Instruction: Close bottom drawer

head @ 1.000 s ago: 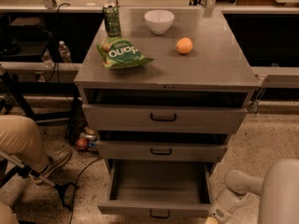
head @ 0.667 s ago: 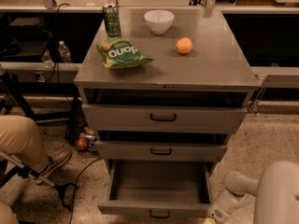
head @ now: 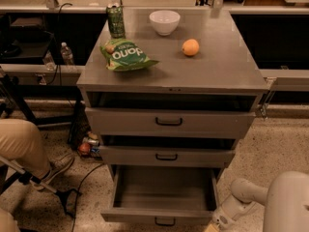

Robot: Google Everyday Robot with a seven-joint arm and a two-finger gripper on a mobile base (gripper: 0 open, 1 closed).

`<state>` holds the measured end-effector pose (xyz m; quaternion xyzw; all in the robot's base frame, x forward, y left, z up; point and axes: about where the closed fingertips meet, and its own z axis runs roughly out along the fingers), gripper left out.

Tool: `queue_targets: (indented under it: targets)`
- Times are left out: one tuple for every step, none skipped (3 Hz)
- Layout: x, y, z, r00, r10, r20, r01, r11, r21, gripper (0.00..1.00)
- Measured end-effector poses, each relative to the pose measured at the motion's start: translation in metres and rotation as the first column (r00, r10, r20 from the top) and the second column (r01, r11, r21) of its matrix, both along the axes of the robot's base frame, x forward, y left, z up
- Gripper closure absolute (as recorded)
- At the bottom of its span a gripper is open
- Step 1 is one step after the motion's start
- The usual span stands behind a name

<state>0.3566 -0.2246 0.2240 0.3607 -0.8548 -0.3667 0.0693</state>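
Observation:
The grey metal cabinet has three drawers. The bottom drawer is pulled far out and its inside is empty; its narrow front panel has a small black loop handle at the lower edge of the view. The middle drawer and top drawer are slightly out. My white arm comes in at the lower right. The gripper is low, just right of the bottom drawer's front corner, mostly cut off by the frame edge.
On the cabinet top stand a green can, a green chip bag, a white bowl and an orange. A person's leg and a stand with cables are at the left. Cans lie on the floor.
My arm has shifted slightly at the lower right. The drawers stand as before.

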Motion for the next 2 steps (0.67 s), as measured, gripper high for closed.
queue_targets:
  targets:
    - [-0.0017, 0.0017, -0.0020, 1.0000, 0.001, -0.003, -0.001, 1.000, 0.003, 0.96]
    - [-0.0025, 0.0019, -0.0043, 1.0000, -0.004, -0.002, 0.004, 1.000, -0.004, 1.00]
